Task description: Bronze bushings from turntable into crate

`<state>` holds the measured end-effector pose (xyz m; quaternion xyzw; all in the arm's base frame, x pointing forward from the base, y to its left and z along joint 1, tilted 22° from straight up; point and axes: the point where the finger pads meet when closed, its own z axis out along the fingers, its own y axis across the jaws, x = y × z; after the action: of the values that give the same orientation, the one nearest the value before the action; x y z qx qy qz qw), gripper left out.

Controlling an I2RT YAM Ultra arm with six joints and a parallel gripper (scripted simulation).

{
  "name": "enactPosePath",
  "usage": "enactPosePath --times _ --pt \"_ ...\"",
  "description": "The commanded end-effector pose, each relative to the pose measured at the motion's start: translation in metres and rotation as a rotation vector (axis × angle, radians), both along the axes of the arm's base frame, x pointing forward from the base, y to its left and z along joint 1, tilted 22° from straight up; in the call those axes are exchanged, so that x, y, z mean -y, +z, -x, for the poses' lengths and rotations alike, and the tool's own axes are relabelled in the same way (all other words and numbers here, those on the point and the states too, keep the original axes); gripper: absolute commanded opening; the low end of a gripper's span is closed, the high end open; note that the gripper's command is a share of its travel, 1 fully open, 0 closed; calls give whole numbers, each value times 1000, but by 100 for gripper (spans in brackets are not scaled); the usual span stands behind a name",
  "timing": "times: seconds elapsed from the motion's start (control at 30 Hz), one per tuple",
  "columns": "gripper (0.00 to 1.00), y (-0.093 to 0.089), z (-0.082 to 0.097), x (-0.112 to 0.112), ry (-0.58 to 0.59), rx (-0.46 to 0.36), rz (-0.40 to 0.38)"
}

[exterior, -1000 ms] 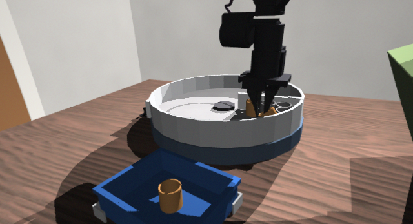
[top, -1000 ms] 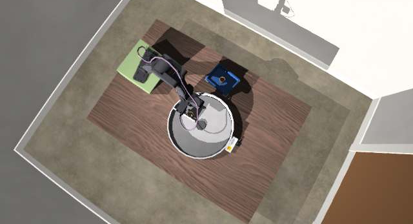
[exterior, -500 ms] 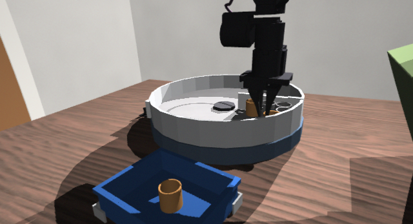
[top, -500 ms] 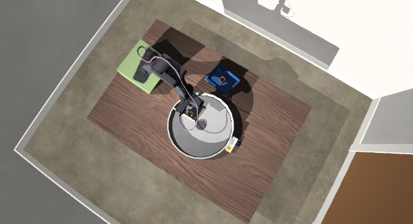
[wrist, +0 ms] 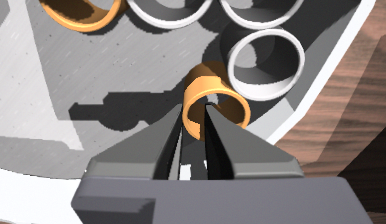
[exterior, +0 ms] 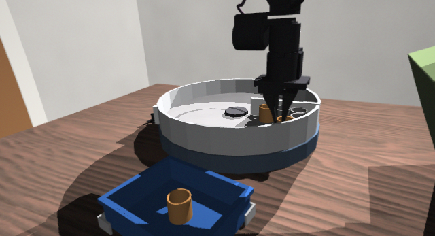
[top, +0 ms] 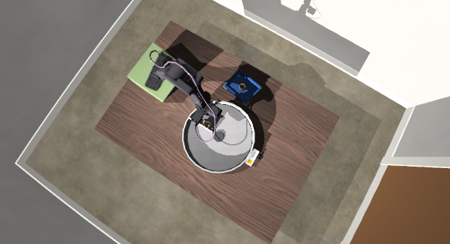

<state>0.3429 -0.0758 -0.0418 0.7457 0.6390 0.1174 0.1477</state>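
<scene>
The turntable (top: 218,169) (exterior: 211,137) holds bronze and steel bushings. My gripper (exterior: 280,120) (wrist: 193,112) is low over it, fingers slightly apart. One fingertip is inside the near bronze bushing (wrist: 193,90), the other just outside its wall; I see no firm hold. This bushing stands beside a steel bushing (wrist: 266,95). Another bronze bushing (exterior: 266,114) (wrist: 86,26) stands apart, and further steel bushings (wrist: 169,23) (wrist: 261,23) show at the wrist view's top. The blue crate (top: 254,83) (exterior: 119,207) contains one upright bronze bushing (top: 242,84) (exterior: 180,212).
A raised rim surrounds the turntable, and a thin divider (exterior: 257,101) stands behind the bushings. A dark hub (top: 219,136) (exterior: 236,111) is at the centre. A white box with a yellow mark (top: 252,157) is at the rim. The arm's base is on a green block (top: 142,68).
</scene>
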Motion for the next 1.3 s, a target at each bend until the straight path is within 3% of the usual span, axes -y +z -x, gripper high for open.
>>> enactPosePath --times 0.0,0.63,0.73,0.8,0.87,0.93,1.27 --pt "15 7 3 1 -7 6 7" --pt "15 7 3 1 -7 8 7" --pt "15 9 -6 3 -7 37 14" --pt "15 -3 -3 2 -7 7 7" --pt "15 -3 -4 2 -7 9 7" --pt "15 6 -6 3 -7 27 11" --pt "15 5 -5 2 -7 22 10"
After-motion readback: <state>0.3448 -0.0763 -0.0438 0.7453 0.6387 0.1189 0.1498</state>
